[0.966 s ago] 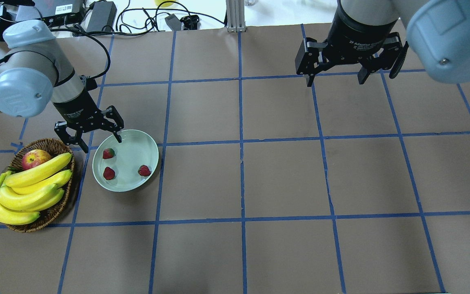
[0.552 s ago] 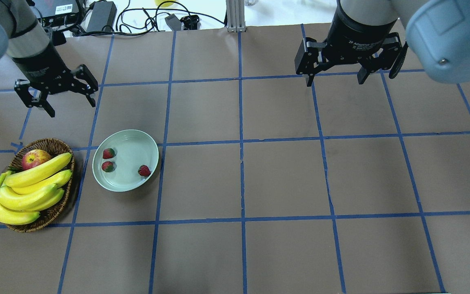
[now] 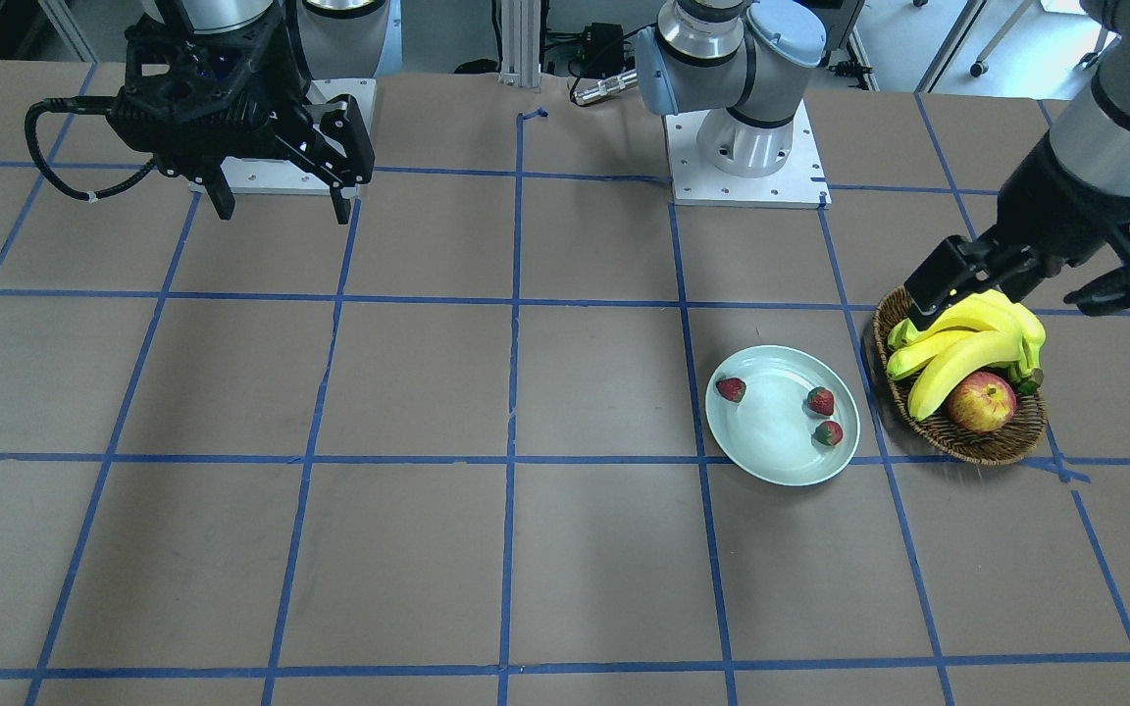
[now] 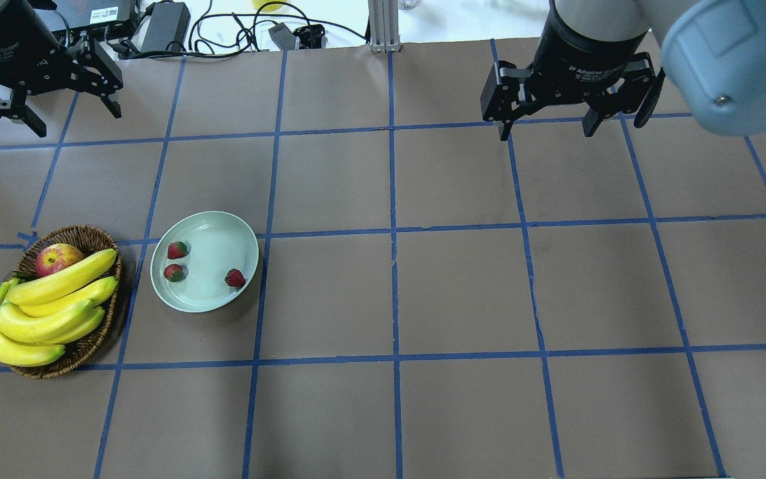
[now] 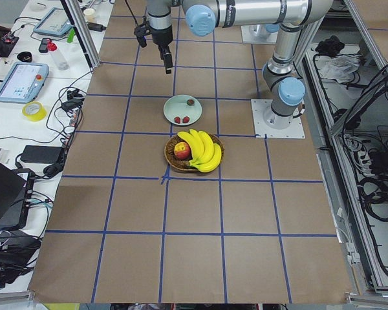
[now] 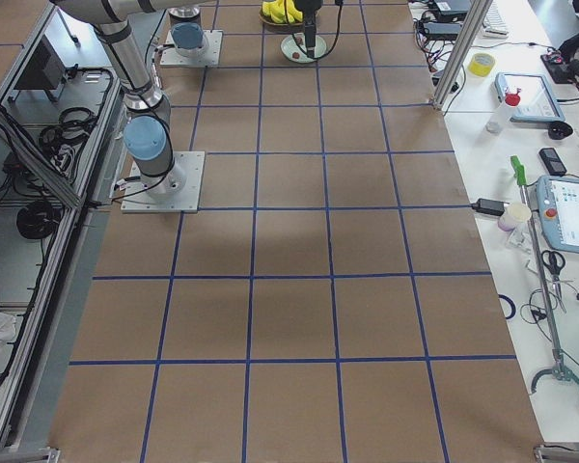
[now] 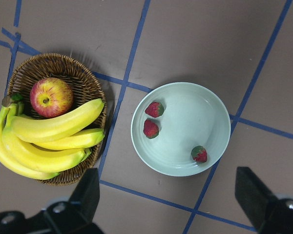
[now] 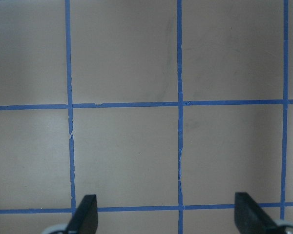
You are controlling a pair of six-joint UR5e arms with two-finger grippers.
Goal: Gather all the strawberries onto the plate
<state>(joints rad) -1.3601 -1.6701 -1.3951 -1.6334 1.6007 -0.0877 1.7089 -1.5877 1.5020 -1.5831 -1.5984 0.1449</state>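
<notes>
Three strawberries (image 4: 173, 272) are lying inside the plate (image 4: 213, 226), just beside the basket (image 4: 90, 234) on the tabletop (image 4: 463, 293). Left claw (image 4: 79, 122) and right claw (image 4: 546, 133) are being held wide open, empty, well apart from it (collection judged complete). Any retreat is best being made high, clear of the rim.

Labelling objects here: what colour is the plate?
Pale mint-blue plate, plain, no pattern; clearest in the left wrist view.

Overhead, front cameras face opposite ways; both share plate (image 4: 213, 247).
</notes>
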